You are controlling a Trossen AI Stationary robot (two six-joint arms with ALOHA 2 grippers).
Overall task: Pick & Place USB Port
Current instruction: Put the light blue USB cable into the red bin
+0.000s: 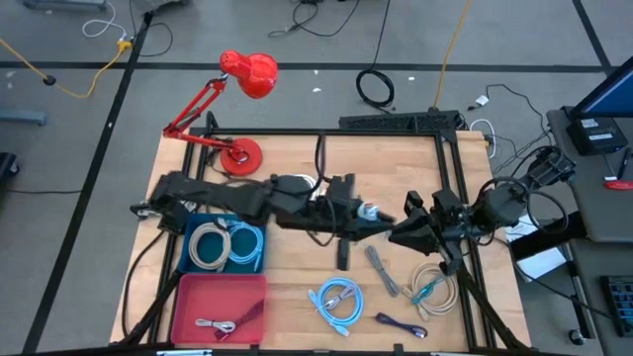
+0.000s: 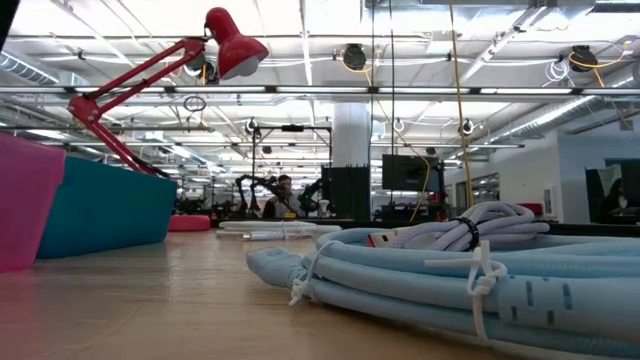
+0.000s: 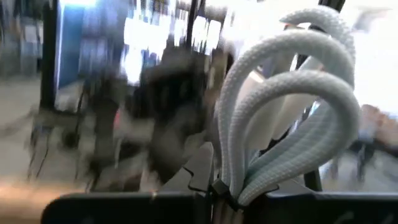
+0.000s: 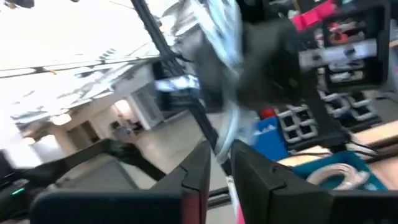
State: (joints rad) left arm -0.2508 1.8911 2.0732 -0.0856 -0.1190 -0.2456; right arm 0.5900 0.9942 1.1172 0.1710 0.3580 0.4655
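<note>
A white coiled cable (image 3: 292, 112) is pinched in the left gripper (image 3: 217, 186), held mid-air right of the blue bin (image 1: 223, 247) for handover; right gripper (image 4: 217, 165) fingers narrowly parted around it.

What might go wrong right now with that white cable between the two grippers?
The white cable sits in the left gripper only at the base of its loops, so it may slip out. A strand also runs past the right gripper, close by over mid-table; pulling apart may snag it.
</note>
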